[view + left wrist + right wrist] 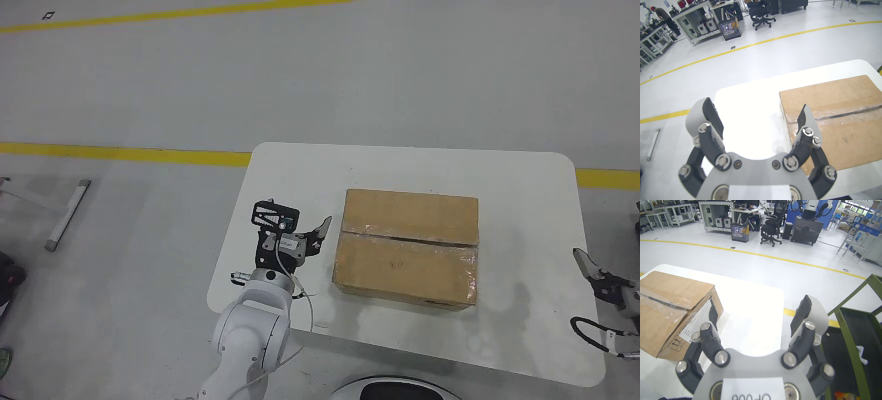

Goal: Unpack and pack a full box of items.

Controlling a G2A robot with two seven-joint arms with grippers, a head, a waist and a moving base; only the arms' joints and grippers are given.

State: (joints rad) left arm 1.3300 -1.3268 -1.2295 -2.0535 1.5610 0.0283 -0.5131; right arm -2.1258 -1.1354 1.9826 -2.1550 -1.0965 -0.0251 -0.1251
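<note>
A closed cardboard box (406, 247) with clear tape along its top seam sits in the middle of the white table (300, 170). My left gripper (296, 232) hovers just off the box's left end, open and empty. From the left wrist view the box (838, 121) lies beside the open left gripper (757, 111), one fingertip near its taped corner. My right gripper (597, 290) stands at the table's right edge, open with nothing in it. The right wrist view has the box (668, 306) off to one side of the right gripper (761, 311), apart from it.
A green cart with a black tray (853, 336) stands past the table's right edge, holding a small white part (862, 354). A grey bar (67, 213) lies on the floor to the left. Yellow floor lines run behind the table.
</note>
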